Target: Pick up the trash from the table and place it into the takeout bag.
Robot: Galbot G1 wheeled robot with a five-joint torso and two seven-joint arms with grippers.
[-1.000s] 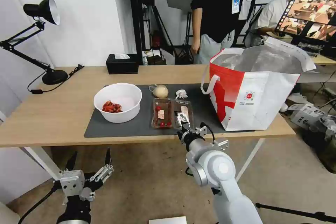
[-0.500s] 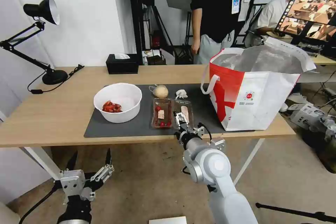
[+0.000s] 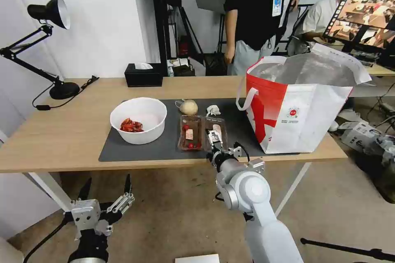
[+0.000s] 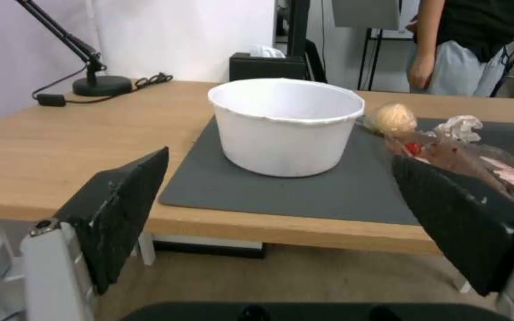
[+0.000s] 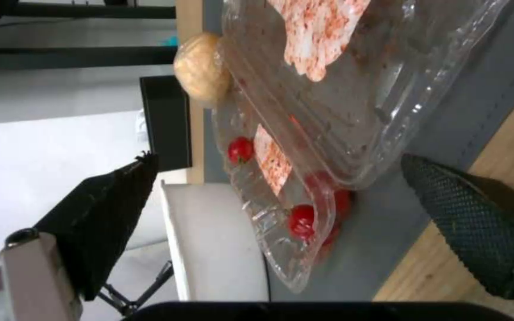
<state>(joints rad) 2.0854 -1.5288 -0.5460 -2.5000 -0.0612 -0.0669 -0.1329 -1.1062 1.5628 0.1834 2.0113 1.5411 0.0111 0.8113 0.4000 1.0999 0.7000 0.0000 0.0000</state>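
On the dark mat (image 3: pixel 160 150) of the table (image 3: pixel 57 135) stand the white bowl (image 3: pixel 138 120) with red shell scraps, the clear two-compartment tray (image 3: pixel 191 132), the beige ball (image 3: pixel 189 107) and the crumpled tissue (image 3: pixel 213 110). The red-and-white takeout bag (image 3: pixel 300 107) stands open at the table's right end. My right gripper (image 3: pixel 214 136) is open at the tray's near end. In the right wrist view the tray (image 5: pixel 340 89) lies between its fingers (image 5: pixel 447 209). My left gripper (image 3: pixel 106 187) hangs open in front of the table, higher than its top, facing the bowl (image 4: pixel 285 127).
A black tissue box (image 3: pixel 143 74) sits at the table's back edge and a desk lamp (image 3: pixel 49 12) stands at the far left. A person stands behind the table. Boxes and cables lie on the floor to the right.
My right arm has pushed slightly forward, bringing its open gripper farther over the tray's near end. The left arm has not moved.
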